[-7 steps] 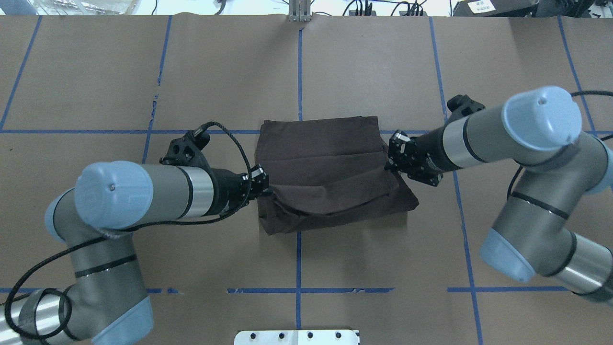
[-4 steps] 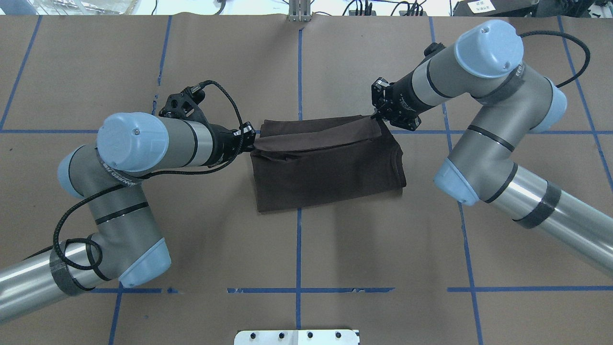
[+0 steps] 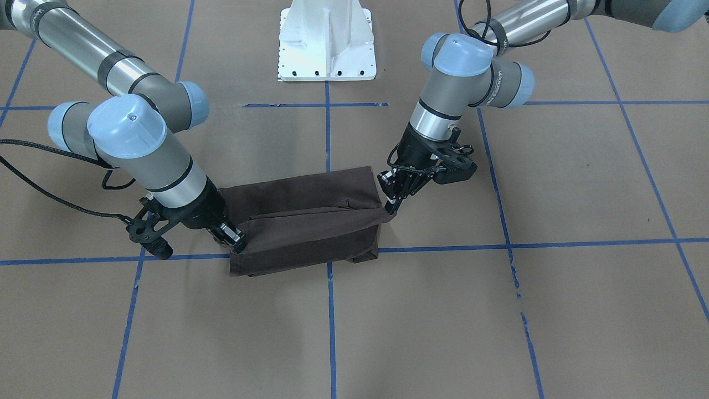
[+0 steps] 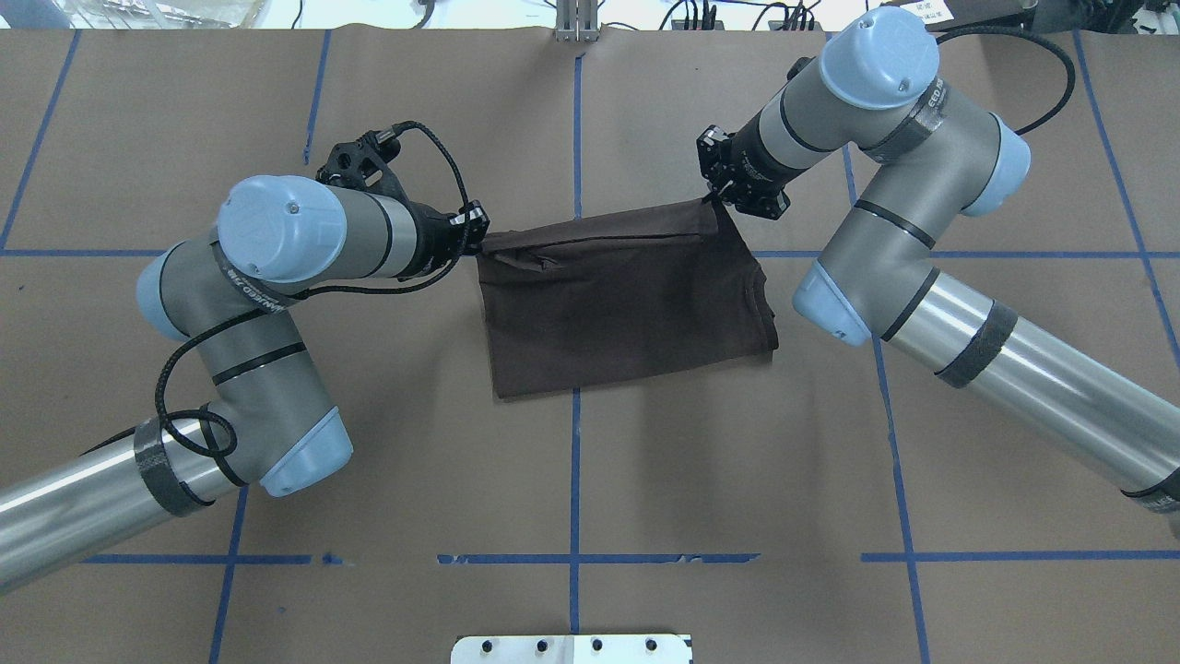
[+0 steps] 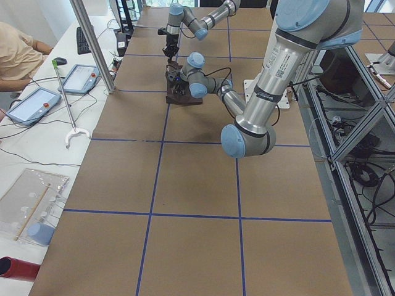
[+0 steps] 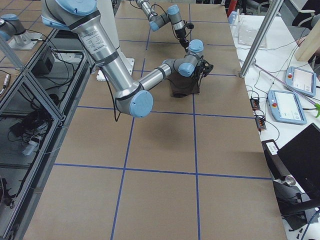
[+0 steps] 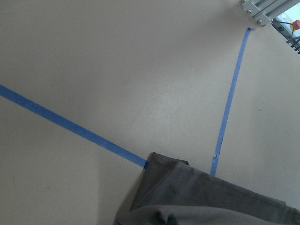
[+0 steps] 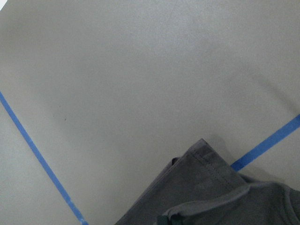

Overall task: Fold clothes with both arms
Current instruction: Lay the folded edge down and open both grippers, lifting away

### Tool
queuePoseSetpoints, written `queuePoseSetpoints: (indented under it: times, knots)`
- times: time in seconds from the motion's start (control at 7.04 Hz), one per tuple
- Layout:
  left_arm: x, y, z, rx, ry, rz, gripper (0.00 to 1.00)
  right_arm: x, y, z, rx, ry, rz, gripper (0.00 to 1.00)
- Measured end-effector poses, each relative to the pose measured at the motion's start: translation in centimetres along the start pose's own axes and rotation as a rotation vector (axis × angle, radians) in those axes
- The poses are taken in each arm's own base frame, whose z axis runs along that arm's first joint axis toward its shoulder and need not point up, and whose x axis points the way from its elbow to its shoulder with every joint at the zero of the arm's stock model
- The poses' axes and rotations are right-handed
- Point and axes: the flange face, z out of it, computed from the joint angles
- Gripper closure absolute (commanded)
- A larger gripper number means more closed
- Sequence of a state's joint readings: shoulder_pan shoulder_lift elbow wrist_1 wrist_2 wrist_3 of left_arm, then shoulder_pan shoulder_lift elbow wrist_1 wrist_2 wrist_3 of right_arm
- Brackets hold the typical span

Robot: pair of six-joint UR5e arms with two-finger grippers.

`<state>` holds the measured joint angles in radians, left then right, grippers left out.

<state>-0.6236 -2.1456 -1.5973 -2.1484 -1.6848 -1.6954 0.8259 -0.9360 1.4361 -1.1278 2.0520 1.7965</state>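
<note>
The clothes are one dark brown T-shirt (image 4: 627, 304), folded into a rough rectangle at the middle of the brown table. My left gripper (image 4: 477, 242) is shut on the far left corner of its top layer. My right gripper (image 4: 714, 198) is shut on the far right corner. The edge between them is pulled taut just above the table. In the front-facing view the left gripper (image 3: 394, 208) is on the right of the T-shirt (image 3: 310, 221) and the right gripper (image 3: 235, 241) on the left. Both wrist views show mostly bare table with blue tape, and brown fabric (image 7: 201, 197) (image 8: 211, 187) at the bottom.
Blue tape lines (image 4: 575, 480) mark a grid on the table. The white pedestal base (image 3: 327, 44) stands at the robot's side. A metal post (image 4: 576, 28) is at the far edge. A seated person (image 5: 18, 49) and tablets (image 5: 80, 79) are beyond it.
Both grippers have carried the held layer from the T-shirt's middle over to its far edge, moving away from the robot. The held layer is still up off the table and the fabric now stretches taut.
</note>
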Motion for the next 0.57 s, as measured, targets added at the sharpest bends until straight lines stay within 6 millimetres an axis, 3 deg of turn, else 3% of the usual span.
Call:
queuePoseSetpoints:
  times: [0.43,0.57]
  knots:
    - [3.8,-1.5,0.0,0.016,0.051,-0.002,1.0,0.5,-0.9,-1.4,-0.031,-0.007,-0.02,1.0]
    - [3.7,-1.6,0.4,0.017,0.046,-0.002,0.99,1.2,-0.9,-1.2,-0.041,0.002,-0.02,0.85]
